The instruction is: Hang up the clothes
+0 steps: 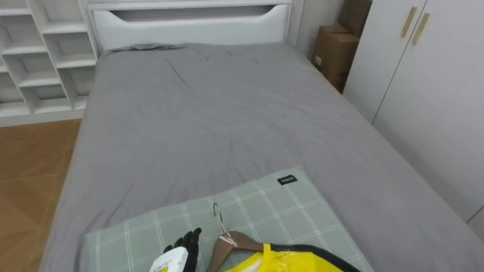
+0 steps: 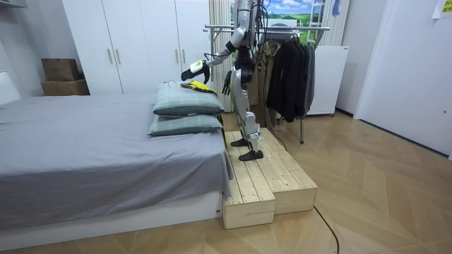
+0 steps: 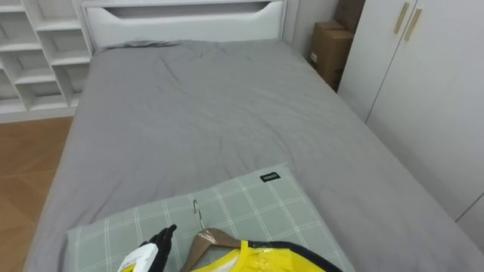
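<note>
A yellow garment [image 1: 291, 261] with dark trim lies on a wooden hanger [image 1: 236, 242] whose metal hook [image 1: 218, 214] points up the bed. Both rest on a grey-green checked pillow [image 1: 287, 208] at the foot of the bed. My left hand [image 1: 185, 249] is just left of the hanger, its dark fingers straight and apart from the wood. In the room view I stand on a wooden platform [image 2: 265, 176], with my left hand [image 2: 192, 70] stretched over the stacked pillows [image 2: 183, 106] and my right hand [image 2: 227, 82] low by my hip.
The grey bed [image 1: 219, 113] stretches ahead to a white headboard [image 1: 189, 23]. White shelves [image 1: 38, 53] stand at its left, white wardrobes [image 1: 431, 83] and cardboard boxes [image 1: 336, 49] at its right. Behind me a clothes rack [image 2: 282, 29] carries dark garments [image 2: 286, 70].
</note>
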`<state>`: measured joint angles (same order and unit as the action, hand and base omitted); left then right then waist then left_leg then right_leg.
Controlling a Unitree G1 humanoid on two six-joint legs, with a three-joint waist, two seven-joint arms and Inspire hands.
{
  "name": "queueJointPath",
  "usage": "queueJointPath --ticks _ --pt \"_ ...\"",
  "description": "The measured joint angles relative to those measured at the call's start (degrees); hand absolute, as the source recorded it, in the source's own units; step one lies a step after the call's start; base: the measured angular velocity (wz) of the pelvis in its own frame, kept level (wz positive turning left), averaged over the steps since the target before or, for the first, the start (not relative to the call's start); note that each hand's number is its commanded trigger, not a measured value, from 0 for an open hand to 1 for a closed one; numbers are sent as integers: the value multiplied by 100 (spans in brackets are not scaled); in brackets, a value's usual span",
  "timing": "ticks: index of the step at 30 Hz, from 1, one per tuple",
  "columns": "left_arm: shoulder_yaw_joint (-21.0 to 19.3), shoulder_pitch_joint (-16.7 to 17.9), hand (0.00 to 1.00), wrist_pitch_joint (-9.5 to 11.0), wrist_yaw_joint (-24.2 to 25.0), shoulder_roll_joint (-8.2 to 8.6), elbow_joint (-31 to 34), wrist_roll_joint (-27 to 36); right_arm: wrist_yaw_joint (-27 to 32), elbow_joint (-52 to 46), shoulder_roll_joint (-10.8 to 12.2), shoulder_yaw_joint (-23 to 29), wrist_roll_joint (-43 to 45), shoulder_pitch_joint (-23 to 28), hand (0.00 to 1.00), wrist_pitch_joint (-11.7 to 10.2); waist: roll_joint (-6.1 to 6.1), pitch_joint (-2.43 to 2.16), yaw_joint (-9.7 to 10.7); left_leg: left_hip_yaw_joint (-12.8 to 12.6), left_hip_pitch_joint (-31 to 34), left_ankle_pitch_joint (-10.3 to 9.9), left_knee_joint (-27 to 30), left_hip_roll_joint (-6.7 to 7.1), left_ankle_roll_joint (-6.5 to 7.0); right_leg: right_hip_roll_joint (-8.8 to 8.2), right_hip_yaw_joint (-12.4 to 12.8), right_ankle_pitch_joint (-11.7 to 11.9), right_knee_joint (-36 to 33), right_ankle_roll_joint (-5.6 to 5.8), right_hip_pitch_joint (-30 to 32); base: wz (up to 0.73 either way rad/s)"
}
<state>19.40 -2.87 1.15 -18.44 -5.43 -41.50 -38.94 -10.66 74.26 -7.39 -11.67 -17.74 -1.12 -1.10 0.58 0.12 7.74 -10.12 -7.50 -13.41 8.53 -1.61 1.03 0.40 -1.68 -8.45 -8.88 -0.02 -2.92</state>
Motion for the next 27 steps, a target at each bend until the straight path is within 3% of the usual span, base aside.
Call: queueJointPath --ticks 4,9,17,27 --pt "10 18 0 -163 116 11 -270 5 -4 -6 -11 -2 -11 4 0 4 -60 -3 14 -1 3 0 -28 -8 0 13 -1 2 0 -3 2 0" --pt "60 19 0 -207 136 13 -263 5 -4 -11 -21 -11 -41 3 0 46 -99 -15 -10 -1 -2 0 -49 -8 0 13 1 3 1 -4 1 0" --pt "65 37 0 -200 123 22 -455 5 0 -10 3 -13 -52 4 0 40 -59 6 -13 -28 -14 1 -23 -9 -1 11 8 3 13 -4 13 0" --pt "62 37 0 -203 134 21 -818 4 -1 -10 17 -12 -51 3 0 40 -12 -7 -15 -28 -5 1 -24 -7 -1 6 9 2 21 -4 58 0"
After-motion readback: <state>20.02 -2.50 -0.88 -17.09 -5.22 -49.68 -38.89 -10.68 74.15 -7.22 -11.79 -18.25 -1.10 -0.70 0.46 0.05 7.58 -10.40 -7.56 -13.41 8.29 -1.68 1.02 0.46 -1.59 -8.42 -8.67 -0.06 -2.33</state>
